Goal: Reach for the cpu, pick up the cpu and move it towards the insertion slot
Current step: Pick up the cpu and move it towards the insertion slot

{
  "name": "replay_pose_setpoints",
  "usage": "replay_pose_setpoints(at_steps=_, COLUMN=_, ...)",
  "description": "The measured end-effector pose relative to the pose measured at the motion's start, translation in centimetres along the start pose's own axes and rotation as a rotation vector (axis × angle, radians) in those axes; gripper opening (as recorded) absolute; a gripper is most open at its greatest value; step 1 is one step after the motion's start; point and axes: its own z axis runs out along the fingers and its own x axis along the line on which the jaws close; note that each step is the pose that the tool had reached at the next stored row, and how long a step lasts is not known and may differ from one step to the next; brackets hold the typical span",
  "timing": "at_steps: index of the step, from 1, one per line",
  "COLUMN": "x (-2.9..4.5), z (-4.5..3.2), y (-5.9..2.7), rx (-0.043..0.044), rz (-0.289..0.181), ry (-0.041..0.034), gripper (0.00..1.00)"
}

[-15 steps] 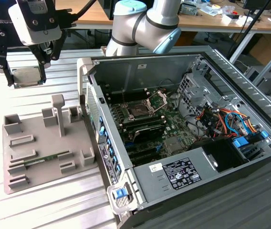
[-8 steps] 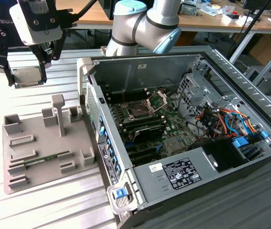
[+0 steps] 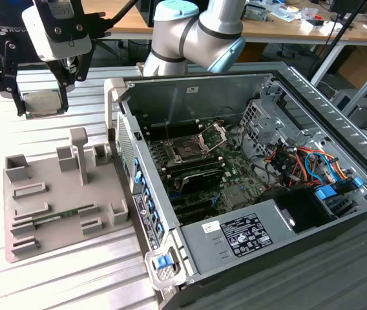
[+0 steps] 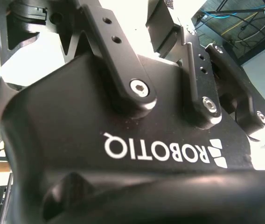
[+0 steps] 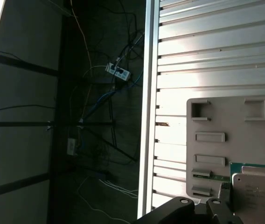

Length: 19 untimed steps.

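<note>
- Currently the jaws are clenched on the chip [image 3: 44, 103], which hangs in the air over the ribbed tabletop [image 3: 2, 139], clear of the grey tray [image 3: 54, 194]. In the first wrist view the chip [image 5: 258, 196] sits close under the camera, with the tray [image 5: 230, 126] beyond it.
- I see the socket [image 3: 187, 150] well apart from the chip, inside the open computer case [image 3: 235, 87] toward the exterior view's right. Its metal frame is swung up and its dark centre is bare.
- I judge the chip light and stiff: it is a thin flat square with a pale metal lid. Weight is no worry, but that lid looks smooth and could slip or twist between hard pads.
- I would also call it fragile. The underside likely carries the contacts and the thin rim would not stand a hard squeeze, so a modest grip suits it.
- The sensible hold, to my mind, is on two opposite edges, leaving the flat faces alone. It appears to be taken that way, one jaw at each side, though I cannot tell whether it hangs level.
- A thin green memory stick [image 3: 57, 216] lies in the tray, apart from the jaws.
- The case's near wall stands between the chip and the socket. I count a knock against it as the main risk to so thin a part.
</note>
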Motion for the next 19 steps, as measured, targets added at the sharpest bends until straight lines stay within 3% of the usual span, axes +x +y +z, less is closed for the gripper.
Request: replay_pose_setpoints(at_steps=19, x=-0.69, z=-0.01, y=-0.06, rx=0.0001, rz=0.000, ry=0.0001, gripper=0.55)
